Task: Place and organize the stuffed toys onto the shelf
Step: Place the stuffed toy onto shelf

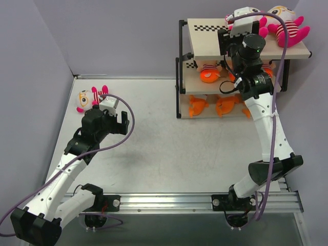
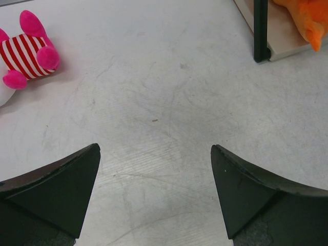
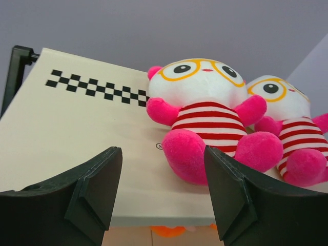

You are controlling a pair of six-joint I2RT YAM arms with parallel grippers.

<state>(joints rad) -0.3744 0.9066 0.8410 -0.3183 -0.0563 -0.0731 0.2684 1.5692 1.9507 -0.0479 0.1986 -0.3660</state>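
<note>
The shelf (image 1: 205,38) stands at the far right. On its top board (image 3: 77,133) sit two pink-limbed stuffed toys with yellow-rimmed glasses (image 3: 205,118) (image 3: 292,138), side by side at the right end. My right gripper (image 3: 161,149) is open at that board's front edge, and the nearer toy's pink foot lies just beyond its fingertips, ungripped. Striped orange dolls (image 1: 209,72) lie on the middle tier and orange sharks (image 1: 197,106) on the bottom one. A third pink toy (image 1: 92,97) (image 2: 28,51) lies on the table at the far left. My left gripper (image 2: 155,146) hangs open over bare table beside it.
The shelf's black front post (image 2: 261,31) and an orange shark (image 2: 305,18) show at the upper right of the left wrist view. Grey walls close the table at the back and left. The right arm's purple cable (image 1: 279,77) runs in front of the shelf.
</note>
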